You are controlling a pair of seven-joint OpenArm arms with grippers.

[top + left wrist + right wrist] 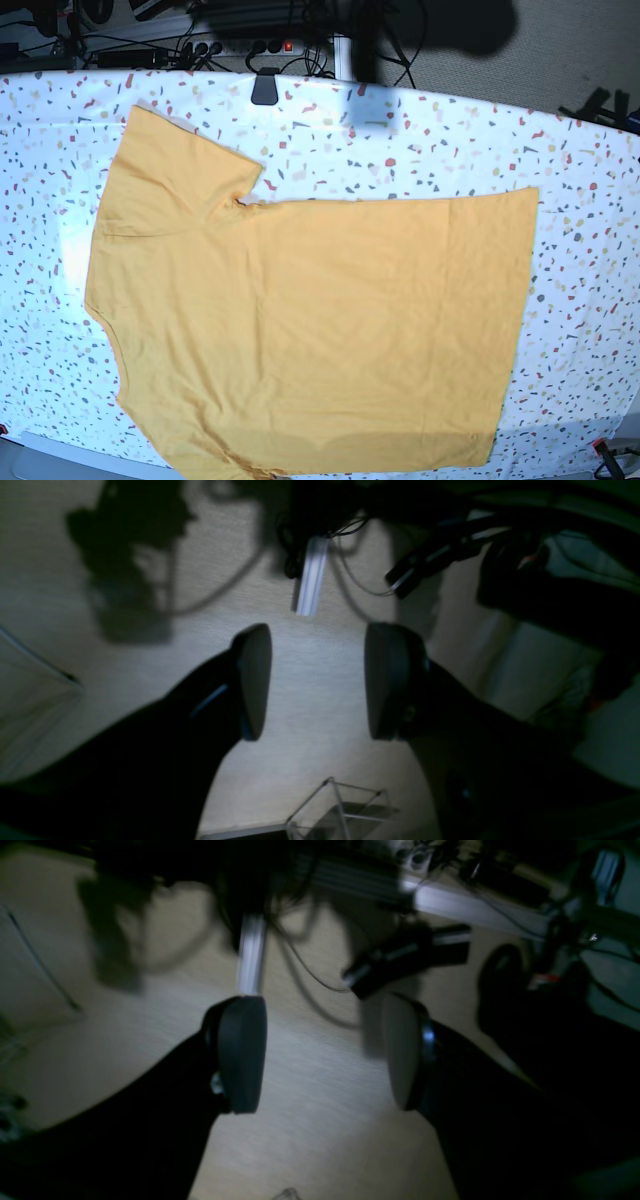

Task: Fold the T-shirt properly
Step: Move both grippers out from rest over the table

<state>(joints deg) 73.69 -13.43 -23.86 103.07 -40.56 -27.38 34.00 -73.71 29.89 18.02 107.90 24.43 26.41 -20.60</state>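
The orange-yellow T-shirt (310, 320) lies spread flat on the speckled table (450, 140) in the base view, collar side to the left and hem to the right. One sleeve (175, 160) points to the back left. The lower edge of the shirt reaches the table's front edge. Neither arm shows in the base view. My left gripper (320, 680) is open and empty over a pale beige surface, with no cloth in its view. My right gripper (322, 1055) is also open and empty over a similar beige surface. The T-shirt is out of view in both wrist views.
A black clip (264, 88) sits at the table's back edge, with cables and a power strip (250, 45) behind it. An aluminium bar (310, 575) and a wire frame (340, 810) show in the left wrist view. A bar (250, 955) and cables show in the right wrist view.
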